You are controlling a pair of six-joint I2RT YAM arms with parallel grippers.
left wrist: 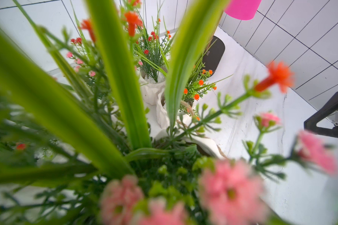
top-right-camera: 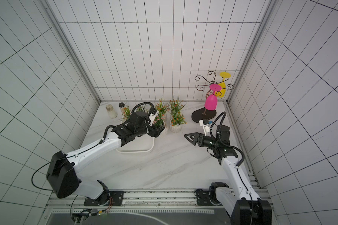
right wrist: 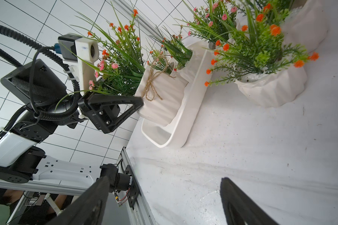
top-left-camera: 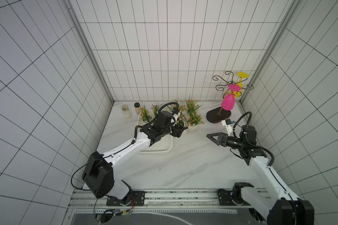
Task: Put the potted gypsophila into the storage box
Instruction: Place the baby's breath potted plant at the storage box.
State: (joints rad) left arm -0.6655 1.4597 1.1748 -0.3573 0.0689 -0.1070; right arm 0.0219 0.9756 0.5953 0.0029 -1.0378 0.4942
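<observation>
Several potted gypsophila (top-left-camera: 191, 113) stood clustered at the back of the marble tabletop (top-left-camera: 183, 167). I had the pink-flowered pot (right wrist: 160, 97), tied with a twine bow, in the left gripper (top-right-camera: 161, 131). A black finger (right wrist: 125, 105) pressed its ribbed side, and the jaws were clamped across it. It hung above the storage box (right wrist: 187, 120), close to the right rim, its base clear of the floor. A second pot (right wrist: 185, 62) stood farther back in the box. An orange-flowered pot (right wrist: 271, 91) stood on the table just beside the box, with a further pot (right wrist: 308, 25) behind it. The right gripper (top-left-camera: 209, 135) hung over bare table, well apart from the pots, its fingers (right wrist: 90, 202) spread with nothing between them. Beyond it stood a wire goblet rack (top-left-camera: 218, 116) carrying a pink goblet (top-left-camera: 228, 102) and a yellow goblet (top-left-camera: 240, 85). Two jars (top-left-camera: 126, 111) stood left of the box.
</observation>
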